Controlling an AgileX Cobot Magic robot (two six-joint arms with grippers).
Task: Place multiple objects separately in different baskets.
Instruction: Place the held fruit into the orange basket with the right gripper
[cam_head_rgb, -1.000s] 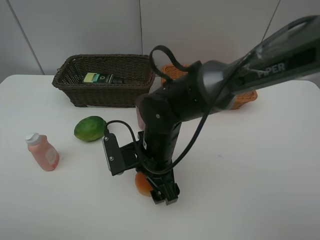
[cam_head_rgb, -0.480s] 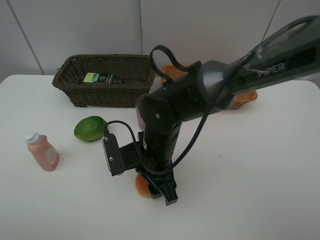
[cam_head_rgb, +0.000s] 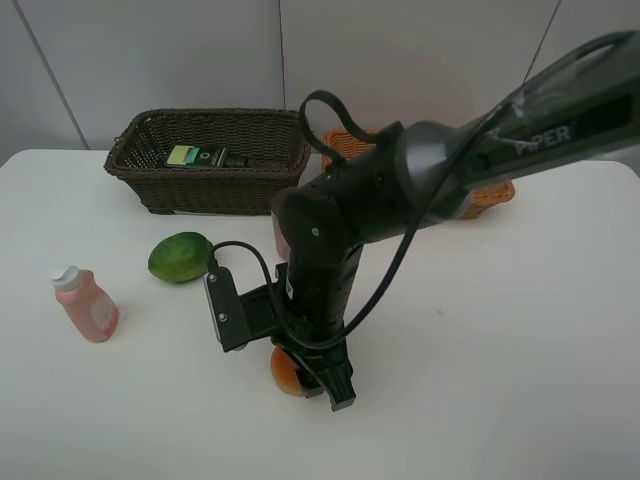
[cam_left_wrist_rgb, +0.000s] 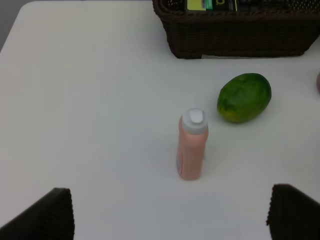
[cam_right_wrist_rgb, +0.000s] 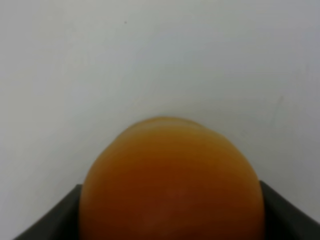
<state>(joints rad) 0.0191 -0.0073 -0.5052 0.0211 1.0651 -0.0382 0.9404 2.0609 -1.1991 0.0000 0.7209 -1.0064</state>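
Note:
My right gripper (cam_head_rgb: 303, 380) reaches across to the table's front middle and is shut on an orange tangerine (cam_head_rgb: 285, 372). In the right wrist view the tangerine (cam_right_wrist_rgb: 172, 180) fills the space between the two dark fingers (cam_right_wrist_rgb: 47, 220). The green lime-like fruit (cam_head_rgb: 181, 257) and the upright pink white-capped bottle (cam_head_rgb: 86, 304) stand on the table at the left. The dark flat bottle with green label (cam_head_rgb: 200, 157) lies in the dark brown basket (cam_head_rgb: 150, 185). The light orange-tan basket (cam_head_rgb: 492, 195) is mostly hidden behind the arm. My left gripper (cam_left_wrist_rgb: 170, 210) is open above the table, near the pink bottle (cam_left_wrist_rgb: 192, 145). The cup and the apple-like fruit are hidden.
The table (cam_head_rgb: 520, 330) is white, with a grey wall behind the baskets. The right arm's dark body (cam_head_rgb: 340, 230) and its cable cover the table's middle. The lime (cam_left_wrist_rgb: 244, 97) lies between the pink bottle and the dark basket (cam_left_wrist_rgb: 235, 40).
The right gripper's fingers have come together around the tangerine, which has shifted slightly. The lime, the pink bottle and the baskets have not moved.

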